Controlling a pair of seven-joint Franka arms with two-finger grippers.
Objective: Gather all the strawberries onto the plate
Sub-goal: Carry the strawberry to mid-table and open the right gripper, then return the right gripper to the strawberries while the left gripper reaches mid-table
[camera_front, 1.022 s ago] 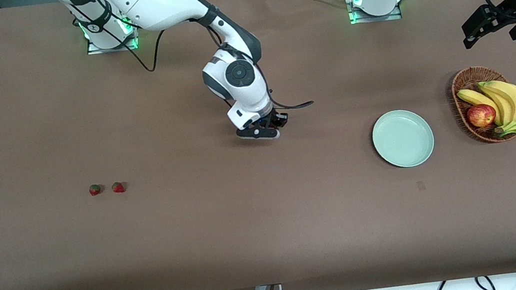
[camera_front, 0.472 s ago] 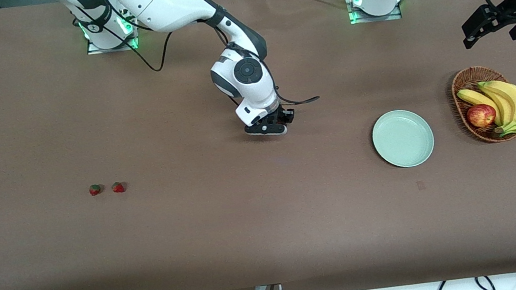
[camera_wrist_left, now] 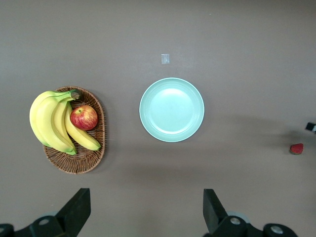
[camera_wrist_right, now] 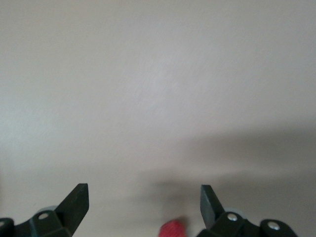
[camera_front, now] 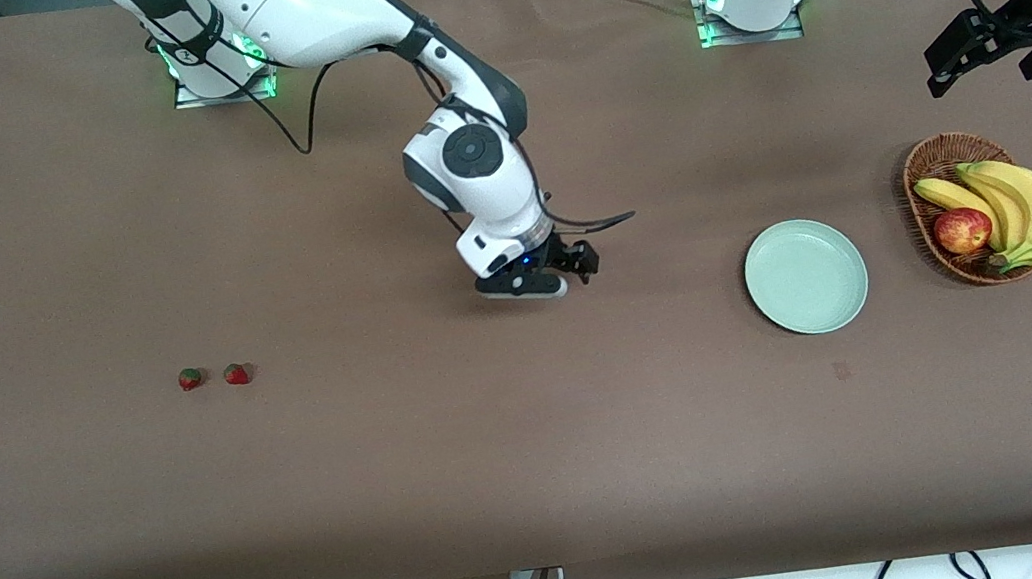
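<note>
The right gripper [camera_front: 544, 286] hangs low over the middle of the brown table [camera_front: 459, 459]. Its fingers [camera_wrist_right: 76, 200] are apart and hold nothing. In the right wrist view, 1 red strawberry [camera_wrist_right: 173, 229] lies on the table between the fingers, right at the edge of the picture. The left wrist view shows this same strawberry [camera_wrist_left: 296, 148] lying alone on the table, well apart from the plate.

2 more strawberries sit close together toward the right arm's end of the table. One strawberry [camera_front: 190, 379] is nearest that end, and the other strawberry [camera_front: 236, 373] is just beside it.

The green plate [camera_front: 806, 276] lies flat toward the left arm's end of the table. It has nothing in it. Beside it, even closer to that end, sits a brown basket [camera_front: 934, 162]. The basket holds yellow bananas [camera_front: 1019, 204] and a red apple [camera_front: 962, 231].

The left gripper [camera_wrist_left: 145, 212] waits high above the plate and the basket. Its fingers [camera_wrist_left: 79, 207] are wide apart and hold nothing.
</note>
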